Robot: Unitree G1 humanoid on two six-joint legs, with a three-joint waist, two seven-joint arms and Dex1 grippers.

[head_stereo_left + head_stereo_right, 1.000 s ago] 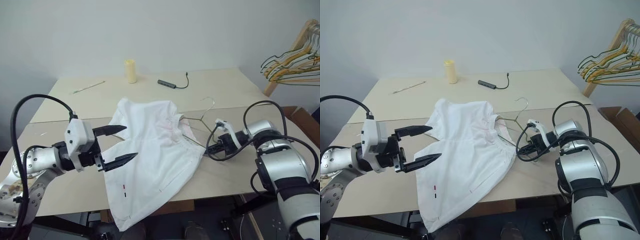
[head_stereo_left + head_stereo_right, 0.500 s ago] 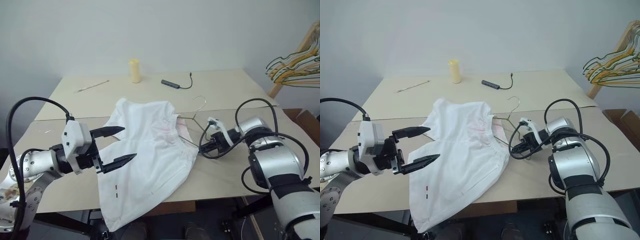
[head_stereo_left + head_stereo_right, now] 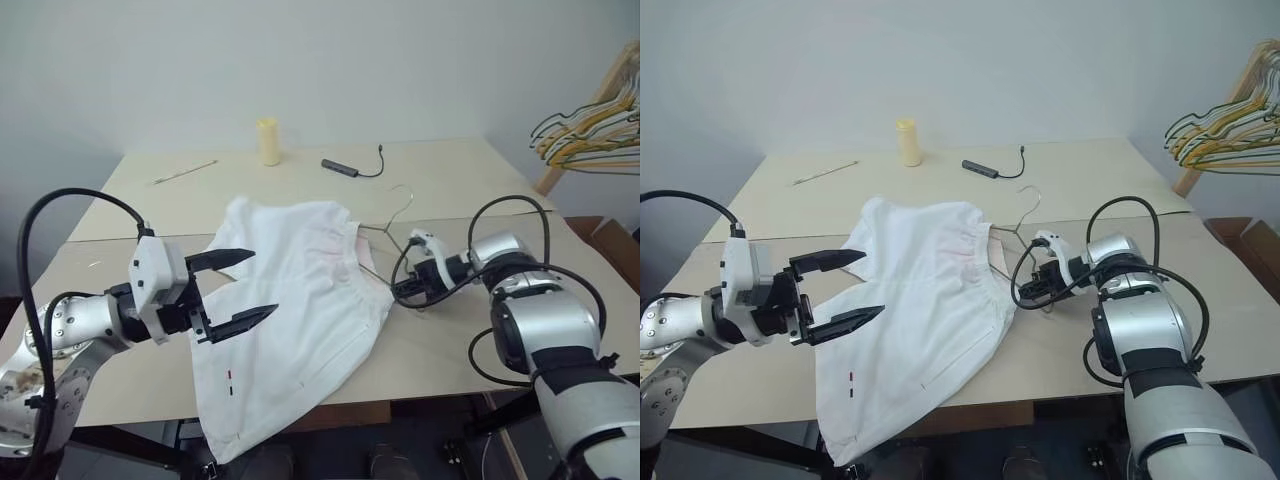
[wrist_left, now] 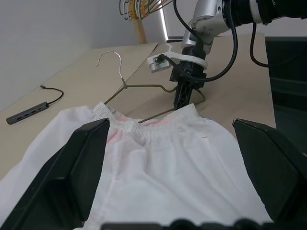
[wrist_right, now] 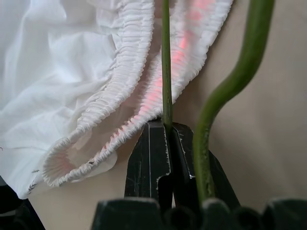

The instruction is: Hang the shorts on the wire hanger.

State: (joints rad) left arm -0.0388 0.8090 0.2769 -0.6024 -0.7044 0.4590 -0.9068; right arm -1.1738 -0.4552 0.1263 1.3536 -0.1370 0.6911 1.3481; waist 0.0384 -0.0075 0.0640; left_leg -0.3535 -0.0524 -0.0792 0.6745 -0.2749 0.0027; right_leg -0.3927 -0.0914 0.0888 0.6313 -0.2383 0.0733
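The wire hanger (image 5: 166, 62) is pinched in the right gripper (image 5: 168, 134) at the waistband of the shorts (image 3: 300, 300), mid-table, near hem over the edge. The left gripper (image 3: 235, 290) is held wide, empty, left of the shorts.

Beige table (image 3: 470, 185), white shorts (image 3: 300, 300), wire hanger (image 3: 385, 222), yellow cylinder (image 3: 267, 141), dark cabled adapter (image 3: 342, 167), thin stick (image 3: 185, 172)

Plain pale grey wall (image 3: 330, 60) behind, unmarked, evenly lit. Beige surface (image 3: 450, 180) in two abutting sections, seam running across the middle. Wooden rack (image 3: 600, 95) at far right with a bunch of yellow, green and dark hangers (image 3: 585, 135). Cardboard box (image 3: 610, 240) beside the right edge. Dark floor (image 3: 420, 455) below the front edge.
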